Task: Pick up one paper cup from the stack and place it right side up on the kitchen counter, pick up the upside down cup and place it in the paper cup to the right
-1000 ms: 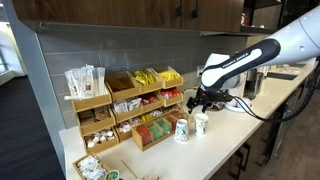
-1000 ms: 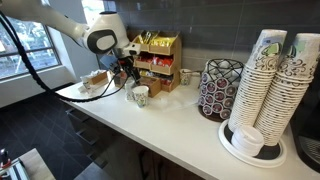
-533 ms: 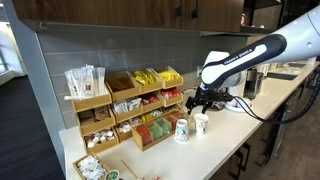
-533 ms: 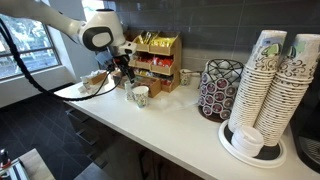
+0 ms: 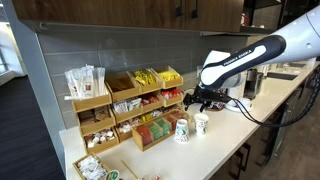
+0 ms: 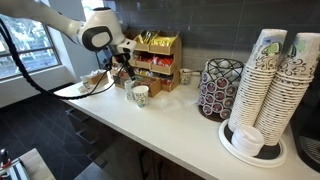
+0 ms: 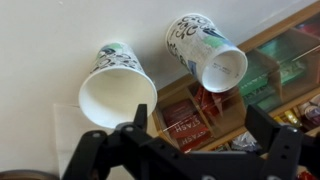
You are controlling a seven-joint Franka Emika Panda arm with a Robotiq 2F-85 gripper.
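Two patterned paper cups stand side by side on the white counter (image 5: pixel 235 130). In the wrist view the left cup (image 7: pixel 118 88) is upright with its wide mouth open, and the right cup (image 7: pixel 205 50) is upside down with its recessed base up. They show in both exterior views (image 5: pixel 181 130) (image 5: pixel 200 124) (image 6: pixel 140 95). My gripper (image 7: pixel 198 125) is open and empty. It hangs above the cups and the tea boxes, touching neither (image 5: pixel 197 99) (image 6: pixel 122 72). The tall stacks of paper cups (image 6: pixel 265 75) stand far along the counter.
A wooden organiser with tea bags and sachets (image 5: pixel 130 105) (image 6: pixel 155 58) stands against the wall just behind the cups. A wire pod carousel (image 6: pixel 218 88) and a round white tray (image 6: pixel 255 152) under the cup stacks stand further along. The counter's front edge (image 6: pixel 150 135) is near.
My gripper has drifted slightly toward the organiser, staying open above the cups. The cups have not moved.
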